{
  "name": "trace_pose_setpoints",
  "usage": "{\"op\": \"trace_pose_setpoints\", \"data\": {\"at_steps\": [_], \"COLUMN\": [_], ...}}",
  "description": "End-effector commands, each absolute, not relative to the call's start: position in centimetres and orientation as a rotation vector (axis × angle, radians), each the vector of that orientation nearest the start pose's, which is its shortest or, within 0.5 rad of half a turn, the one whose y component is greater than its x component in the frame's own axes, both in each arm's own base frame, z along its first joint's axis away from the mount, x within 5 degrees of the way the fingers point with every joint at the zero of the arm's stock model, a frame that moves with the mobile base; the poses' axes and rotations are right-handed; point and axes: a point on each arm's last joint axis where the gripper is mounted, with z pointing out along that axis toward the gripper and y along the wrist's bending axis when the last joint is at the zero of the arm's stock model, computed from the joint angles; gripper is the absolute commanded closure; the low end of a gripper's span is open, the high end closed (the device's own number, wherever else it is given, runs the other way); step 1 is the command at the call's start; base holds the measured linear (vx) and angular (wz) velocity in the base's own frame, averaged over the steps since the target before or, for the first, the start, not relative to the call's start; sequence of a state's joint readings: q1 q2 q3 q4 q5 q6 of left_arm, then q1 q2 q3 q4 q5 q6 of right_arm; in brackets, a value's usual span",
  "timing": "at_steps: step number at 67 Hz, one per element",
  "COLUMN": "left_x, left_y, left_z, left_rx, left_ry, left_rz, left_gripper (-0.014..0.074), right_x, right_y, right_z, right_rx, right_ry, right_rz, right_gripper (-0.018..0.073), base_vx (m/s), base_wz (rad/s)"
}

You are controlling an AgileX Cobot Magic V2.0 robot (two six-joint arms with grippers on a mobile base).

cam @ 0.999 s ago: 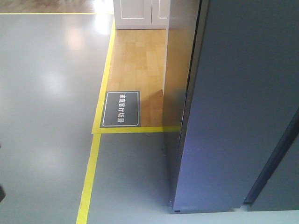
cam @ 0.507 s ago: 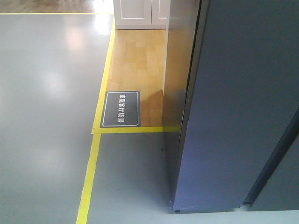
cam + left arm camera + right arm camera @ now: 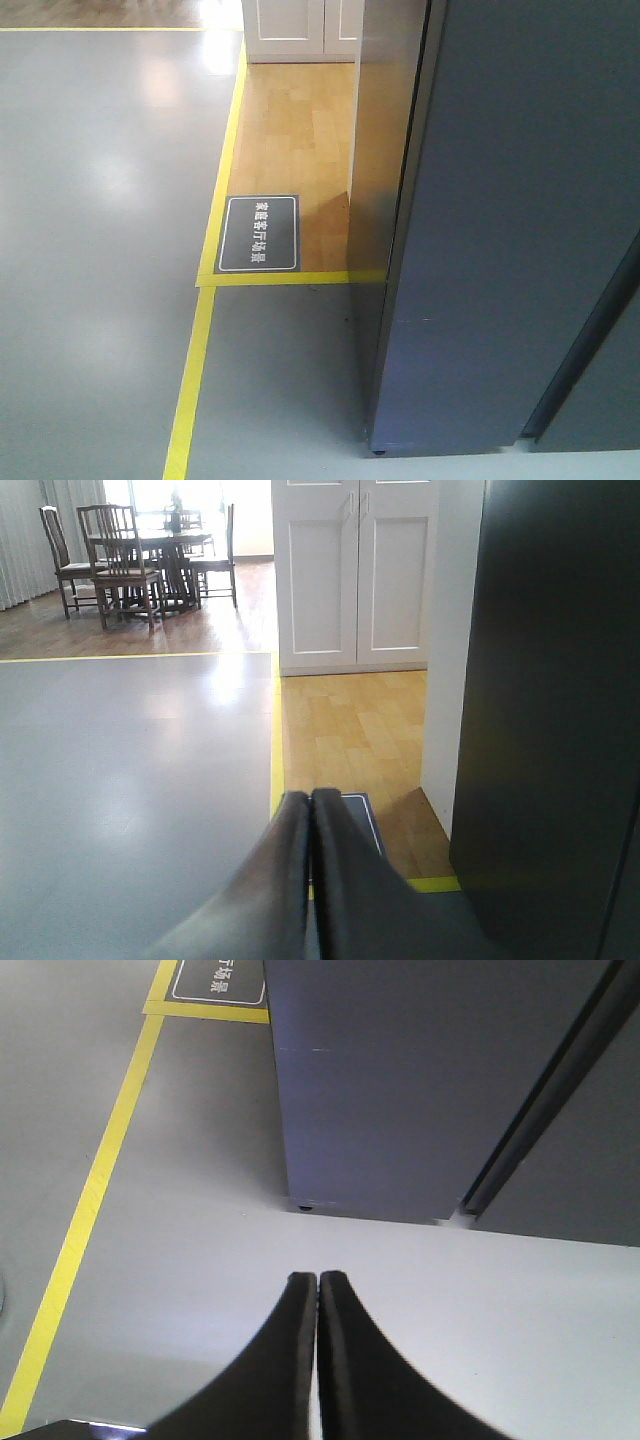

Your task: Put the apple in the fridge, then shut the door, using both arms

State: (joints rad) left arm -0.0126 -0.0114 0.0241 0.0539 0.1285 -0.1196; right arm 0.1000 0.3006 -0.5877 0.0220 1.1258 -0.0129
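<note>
My left fingers (image 3: 312, 810) pressed together, empty; right fingers (image 3: 318, 1285) same. Fridge (image 3: 420, 1080) ahead-right, nearer my right arm. Apple not visible. Door (image 3: 520, 230) looks shut.

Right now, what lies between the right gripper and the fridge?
Only bare grey floor lies between the right gripper and the fridge, in the right wrist view.
</note>
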Motion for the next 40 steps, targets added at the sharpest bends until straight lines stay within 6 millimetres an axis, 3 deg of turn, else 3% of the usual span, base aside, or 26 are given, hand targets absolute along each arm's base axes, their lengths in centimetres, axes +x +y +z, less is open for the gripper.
{"op": "trace_pose_setpoints", "data": {"at_steps": [1, 40], "left_x": [5.44, 5.37], "left_y": [-0.03, -0.07], "left_z": [20.78, 21.54], "left_rx": [-0.051, -0.041], "left_ry": [1.51, 1.43], "left_rz": [-0.065, -0.065], "left_gripper": [0.0603, 0.0603], "right_x": [3.72, 3.72], "right_y": [0.54, 0.54], "right_z": [30.39, 30.39], "right_rx": [-0.13, -0.13], "right_ry": [2.251, 2.251], "right_rz": [0.073, 0.073], "right_gripper": [0.0562, 0.0562], "base_vx": [0.0, 0.0], "base_wz": [0.0, 0.0]}}
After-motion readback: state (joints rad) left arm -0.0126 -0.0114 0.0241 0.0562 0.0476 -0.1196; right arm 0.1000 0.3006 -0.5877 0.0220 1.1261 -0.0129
